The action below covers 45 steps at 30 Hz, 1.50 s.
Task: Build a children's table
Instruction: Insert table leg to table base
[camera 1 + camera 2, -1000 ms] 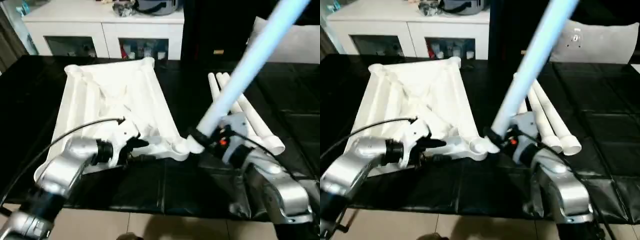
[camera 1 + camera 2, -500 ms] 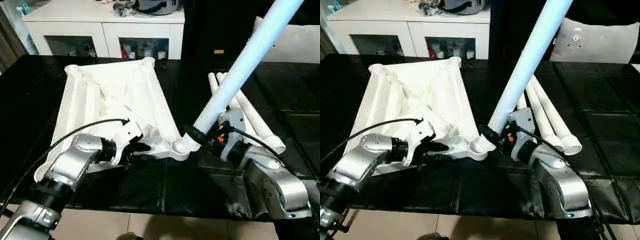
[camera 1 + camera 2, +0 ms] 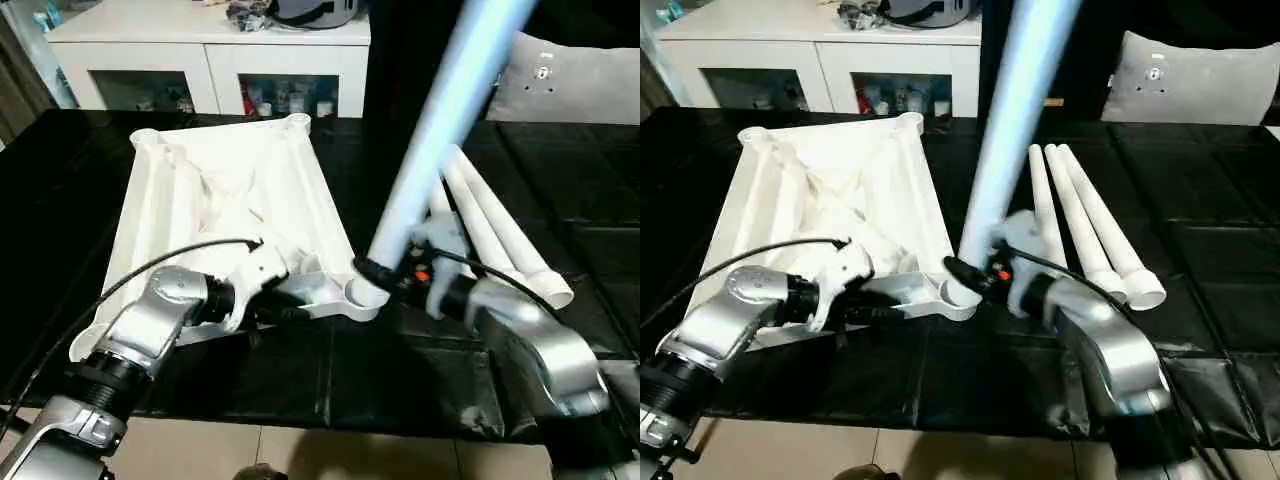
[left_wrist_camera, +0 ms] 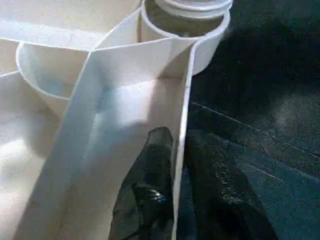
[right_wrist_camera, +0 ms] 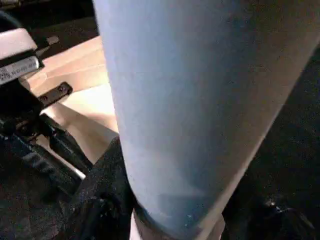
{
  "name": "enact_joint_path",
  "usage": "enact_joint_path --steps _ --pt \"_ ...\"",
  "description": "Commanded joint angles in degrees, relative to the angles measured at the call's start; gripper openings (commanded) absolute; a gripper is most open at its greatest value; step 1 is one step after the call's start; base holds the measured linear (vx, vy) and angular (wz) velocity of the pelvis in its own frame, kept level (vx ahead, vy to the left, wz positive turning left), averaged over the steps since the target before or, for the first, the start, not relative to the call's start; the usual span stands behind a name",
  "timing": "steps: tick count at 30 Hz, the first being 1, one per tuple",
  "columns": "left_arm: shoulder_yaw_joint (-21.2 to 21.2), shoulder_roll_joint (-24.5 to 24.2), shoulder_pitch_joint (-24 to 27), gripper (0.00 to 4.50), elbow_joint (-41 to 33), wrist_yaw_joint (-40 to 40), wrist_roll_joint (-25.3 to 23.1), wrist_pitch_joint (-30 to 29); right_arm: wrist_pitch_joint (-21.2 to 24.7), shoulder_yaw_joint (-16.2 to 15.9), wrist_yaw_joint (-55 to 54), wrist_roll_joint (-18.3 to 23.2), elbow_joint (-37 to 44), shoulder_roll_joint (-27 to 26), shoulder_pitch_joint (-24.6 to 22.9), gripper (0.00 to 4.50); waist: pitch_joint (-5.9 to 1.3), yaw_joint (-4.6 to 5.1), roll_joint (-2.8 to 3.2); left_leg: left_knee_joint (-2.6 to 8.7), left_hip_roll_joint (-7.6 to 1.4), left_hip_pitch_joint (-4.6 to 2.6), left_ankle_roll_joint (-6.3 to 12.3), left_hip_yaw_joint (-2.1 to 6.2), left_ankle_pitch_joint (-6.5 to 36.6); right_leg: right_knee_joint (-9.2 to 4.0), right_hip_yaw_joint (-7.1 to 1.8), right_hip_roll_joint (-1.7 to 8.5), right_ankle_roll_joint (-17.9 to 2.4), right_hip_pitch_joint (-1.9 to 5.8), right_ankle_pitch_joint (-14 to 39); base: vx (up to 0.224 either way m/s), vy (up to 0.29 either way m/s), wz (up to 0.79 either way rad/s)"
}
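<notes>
Table top (image 3: pixel 230 215) lying upside down on the black surface (image 3: pixel 60 200), ribs up, round sockets at the corners. Three spare legs (image 3: pixel 1080 225) side by side on the surface to the right of it, apart from the top.

Left tool (image 4: pixel 177 165) pinched on the near rim wall of the top, one black finger inside, one outside, just short of the near right corner socket (image 3: pixel 362 295). Nearly closed, the thin wall between the pads.

Right tool (image 3: pixel 385 275) clamped round the lower end of the fourth leg (image 3: pixel 430 130), roughly half open to match the tube's width. Leg rising steeply, leaning up and to the right, its foot at or just inside that near right socket; cannot tell from these views whether seated or merely resting on the lip.

Risks from here, as a judgement:
- Leg off-axis to the socket: pushing while tilted likely to jam on the lip or skid off onto the surface.
- Thin rim in the left grip: sideways force from the leg may flex the wall or slide the top, since only one edge is held.
- Long leg, grip low down: small wrist error becomes a large swing at the far end.
- Smooth tube: may slip through the pads under downward push.
</notes>
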<state>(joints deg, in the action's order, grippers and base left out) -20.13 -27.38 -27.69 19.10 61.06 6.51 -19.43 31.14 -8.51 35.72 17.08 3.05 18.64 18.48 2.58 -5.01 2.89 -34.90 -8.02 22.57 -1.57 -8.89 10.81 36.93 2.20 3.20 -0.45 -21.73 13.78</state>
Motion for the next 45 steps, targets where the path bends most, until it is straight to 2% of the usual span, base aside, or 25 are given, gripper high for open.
enact_joint_path --steps 1,5,6,7,11,13,14,15,17,18,20,22,25,29,30,32,34,35,37,39,40,42,44,45 --pt "-0.4 0.0 -1.1 0.33 0.4 0.9 -0.2 1.3 0.4 -1.3 0.9 -0.9 -1.9 -0.1 1.6 1.89 -3.4 0.15 -0.04 4.38 -4.89 -1.4 0.8 1.67 8.8 -4.39 -2.93 5.71 -13.8 2.28 -0.2 0.0 0.0 0.0" --pt "-0.9 -0.3 -1.1 0.19 0.1 2.0 -0.9 3.1 1.0 -2.1 1.5 -1.3 -3.3 -0.2 2.8 1.89 -3.36 0.21 -0.15 4.39 -4.87 -1.27 1.02 1.64 8.7 -4.43 -2.97 5.74 -13.7 2.37 0.1 0.0 0.0 0.0" --pt "-1.4 -0.6 -0.9 0.08 -0.1 2.8 -1.7 4.6 1.9 -2.9 2.3 -1.5 -4.0 0.0 3.6 1.89 -3.41 0.23 -0.39 4.38 -4.94 -1.32 1.17 1.6 8.2 -4.34 -2.96 5.72 -13.7 2.36 -0.6 0.0 0.0 0.0" --pt "-1.7 -0.8 -0.8 0.08 -0.1 3.2 -2.0 5.9 2.3 -3.2 2.6 -1.5 -4.3 0.2 3.8 1.89 -3.45 0.35 -0.31 4.3 -4.87 -1.25 1.67 1.63 7.4 -4.24 -2.9 5.69 -13.9 2.43 -1.8 0.0 0.0 0.0" --pt "-2.1 -1.5 -0.5 0.02 -0.6 4.5 -2.5 9.0 2.9 -4.0 3.5 -1.5 -5.3 0.5 4.4 1.89 -3.44 0.17 -0.36 4.28 -4.97 -1.36 1.76 1.53 7.4 -4.21 -2.93 5.76 -13.8 2.32 -1.7 0.0 0.0 0.0" --pt "-1.8 -1.3 -0.8 0.0 -0.3 4.4 -2.6 9.9 3.6 -4.2 4.6 -1.3 -5.6 0.8 4.5 1.89 -3.41 0.17 -0.76 4.29 -5.02 -1.34 1.82 1.44 7.3 -4.16 -2.91 5.8 -14.0 2.34 -1.6 0.0 0.0 0.0" --pt "-1.7 -1.3 -0.9 0.0 -0.2 4.4 -2.8 10.1 3.8 -4.3 4.9 -1.3 -5.6 1.0 4.5 1.89 -3.42 0.11 -0.62 4.26 -5.01 -1.37 1.85 1.44 7.3 -4.17 -2.91 5.81 -14.0 2.34 -1.4 0.0 0.0 0.0" --pt "-1.6 -1.2 -1.3 0.0 0.3 4.3 -3.0 10.9 3.9 -4.4 5.1 -1.4 -5.6 1.2 4.4 1.89 -3.35 0.18 -0.92 4.33 -5.04 -1.33 1.89 1.41 7.2 -4.19 -2.91 5.77 -13.9 2.35 -1.3 0.0 0.0 0.0" --pt "-1.2 -0.9 -1.6 0.0 1.3 4.3 -3.2 12.2 4.0 -4.4 5.5 -1.6 -5.6 1.8 4.4 1.89 -3.36 0.07 -0.79 4.26 -5.02 -1.38 1.8 1.36 7.3 -4.24 -2.94 5.86 -13.8 2.3 -0.8 0.0 0.0 0.0" --pt "-0.9 -0.9 -2.0 0.0 2.1 3.8 -3.4 12.9 4.3 -4.3 6.1 -1.4 -5.2 2.5 4.4 1.89 -3.32 0.04 -1.0 4.3 -5.02 -1.38 1.82 1.37 7.4 -4.25 -2.93 5.84 -13.8 2.29 -0.5 0.0 0.0 0.0" --pt "-0.7 -0.8 -2.1 0.0 2.7 3.5 -3.5 13.2 4.8 -4.3 6.6 -1.2 -4.9 3.0 4.4 1.89 -3.24 -0.01 -0.94 4.35 -5.09 -1.47 1.61 1.32 8.0 -4.35 -2.95 5.89 -13.8 2.18 0.7 0.0 0.0 0.0" --pt "0.3 -0.7 -2.0 0.0 3.4 4.3 -2.2 13.0 5.4 -4.2 7.9 -0.7 -3.8 4.0 4.2 1.89 -3.24 0.01 -1.19 4.32 -5.03 -1.46 1.47 1.24 8.5 -4.45 -2.99 5.93 -13.7 2.25 1.6 0.0 0.0 0.0" --pt "1.7 -0.5 -1.4 0.0 3.3 5.5 -0.1 12.8 5.6 -3.4 7.8 -1.0 -3.9 4.2 3.9 1.89 -3.33 -0.19 -1.18 4.24 -5.07 -1.47 1.73 1.2 7.7 -4.36 -2.96 5.96 -13.7 2.17 1.4 0.0 0.0 0.0" --pt "1.9 -0.5 -0.8 0.0 3.4 4.4 -0.5 13.0 4.5 -3.1 7.2 -1.0 -4.6 3.5 3.4 1.89 -3.3 -0.15 -1.11 4.3 -5.15 -1.38 1.74 1.25 7.5 -4.17 -2.86 5.94 -14.0 2.13 -0.1 0.0 0.0 0.0" --pt "1.9 -0.5 -0.7 0.0 3.5 4.4 -0.5 12.9 4.4 -2.9 7.0 -0.8 -4.6 3.2 3.4 1.89 -3.25 -0.1 -1.2 4.34 -5.13 -1.37 1.7 1.21 7.9 -4.25 -2.89 6.0 -14.0 2.12 0.3 0.0 0.0 0.0" --pt "2.2 0.0 -0.4 0.43 3.6 3.9 -0.2 12.0 4.0 -3.0 6.5 -0.9 -4.7 2.7 3.0 1.89 -3.15 -0.08 -1.15 4.39 -5.12 -1.41 1.37 1.17 8.8 -4.46 -2.94 6.01 -14.0 2.07 2.0 0.0 0.0 0.0" --pt "2.4 0.3 -0.4 0.55 3.7 3.8 0.0 11.2 4.1 -3.1 6.6 -0.9 -4.6 2.5 2.8 1.89 -3.13 -0.05 -1.17 4.44 -5.15 -1.48 1.02 1.11 9.2 -4.48 -2.91 5.95 -13.9 2.07 2.8 0.0 0.0 0.0" --pt "2.5 0.3 -0.3 0.77 3.7 3.8 0.0 11.2 4.1 -3.1 6.6 -0.9 -4.5 2.4 2.8 1.89 -3.14 -0.09 -1.1 4.42 -5.15 -1.52 0.93 1.08 9.4 -4.54 -2.92 6.0 -13.9 2.04 3.2 0.0 0.0 0.0" --pt "2.0 0.6 -0.8 0.94 5.5 2.1 -1.8 11.7 4.3 -3.0 6.4 -0.8 -4.0 2.1 2.3 1.89 -3.09 -0.08 -1.07 4.52 -5.22 -1.56 0.5 0.97 10.1 -4.62 -2.97 5.9 -13.5 1.98 4.1 0.0 0.0 0.0" --pt "1.8 0.6 -0.9 0.98 6.3 1.3 -2.7 12.2 4.2 -3.0 6.3 -0.9 -4.0 2.0 2.3 1.89 -3.06 -0.03 -1.11 4.58 -5.23 -1.62 0.33 0.97 10.6 -4.72 -3.0 5.86 -13.2 1.94 4.4 0.0 0.0 0.0" --pt "1.5 0.4 -1.1 0.65 7.2 0.7 -3.6 12.4 4.1 -3.0 6.2 -0.9 -4.0 1.9 2.2 1.89 -3.04 -0.03 -1.0 4.64 -5.25 -1.65 0.1 1.01 10.8 -4.76 -3.03 5.89 -13.0 1.93 4.6 0.0 0.0 0.0" --pt "1.0 0.0 -1.2 0.67 8.0 0.6 -4.8 12.5 4.0 -2.9 6.0 -0.9 -4.0 1.8 2.1 1.89 -2.87 0.01 -1.03 4.85 -5.3 -1.8 -0.45 1.08 12.5 -4.96 -3.05 5.95 -12.7 1.83 6.8 0.0 0.0 0.0" --pt "0.9 -0.1 -0.9 0.43 7.6 1.4 -4.5 11.5 4.0 -2.9 6.0 -0.9 -4.0 1.7 2.0 1.89 -2.62 0.05 -1.09 5.05 -5.31 -2.06 -1.51 1.1 15.3 -5.34 -3.22 6.08 -12.2 1.7 11.3 0.0 0.0 0.0" --pt "0.9 -0.2 -0.7 0.43 7.1 1.9 -4.2 11.1 4.0 -2.9 6.0 -0.9 -3.9 1.7 2.0 1.89 -2.65 0.04 -1.1 5.05 -5.31 -2.08 -1.65 1.12 15.4 -5.39 -3.26 6.13 -12.0 1.72 11.8 0.0 0.0 0.0"
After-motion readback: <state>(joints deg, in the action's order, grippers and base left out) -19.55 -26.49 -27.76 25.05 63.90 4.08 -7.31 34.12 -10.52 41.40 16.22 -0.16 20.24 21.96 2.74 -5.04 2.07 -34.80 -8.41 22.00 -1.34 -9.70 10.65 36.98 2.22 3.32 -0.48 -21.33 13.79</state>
